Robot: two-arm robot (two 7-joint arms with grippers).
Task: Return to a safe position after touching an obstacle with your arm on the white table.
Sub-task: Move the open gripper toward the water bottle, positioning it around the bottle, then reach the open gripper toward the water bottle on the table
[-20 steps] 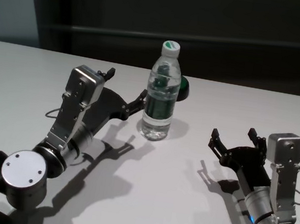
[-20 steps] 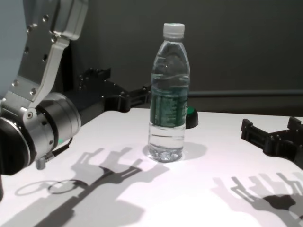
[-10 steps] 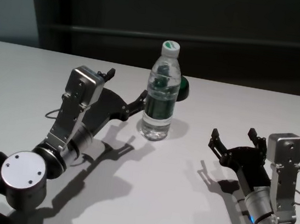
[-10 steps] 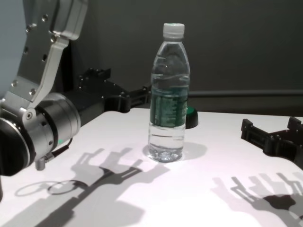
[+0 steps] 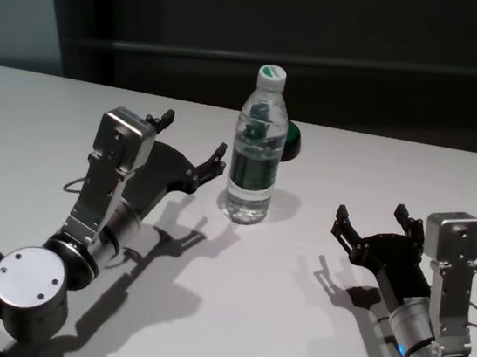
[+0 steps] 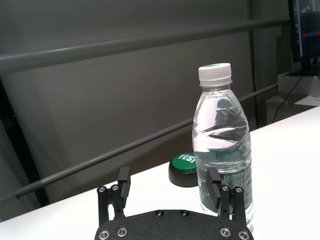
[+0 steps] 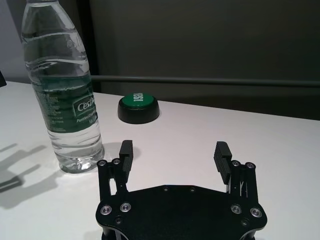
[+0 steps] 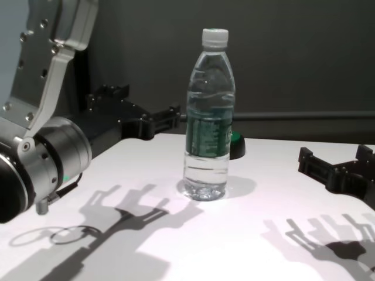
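White table (image 5: 231,301), right claw (image 8: 340,170) cropped

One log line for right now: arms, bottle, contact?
left gripper: open, beside bottle, gap visible | right gripper: open, parked | bottle upright on white table

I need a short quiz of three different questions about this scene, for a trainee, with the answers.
1. True or false: the water bottle stands upright on the white table.
2. Which gripper is nearer to the bottle? A. left gripper B. right gripper
3. Fill in: behind the bottle lies a low black button with a ____ top.

Key: 1. True. 2. A; it is open and empty, beside the bottle with a gap. The right gripper is open too, farther off. 3. green.
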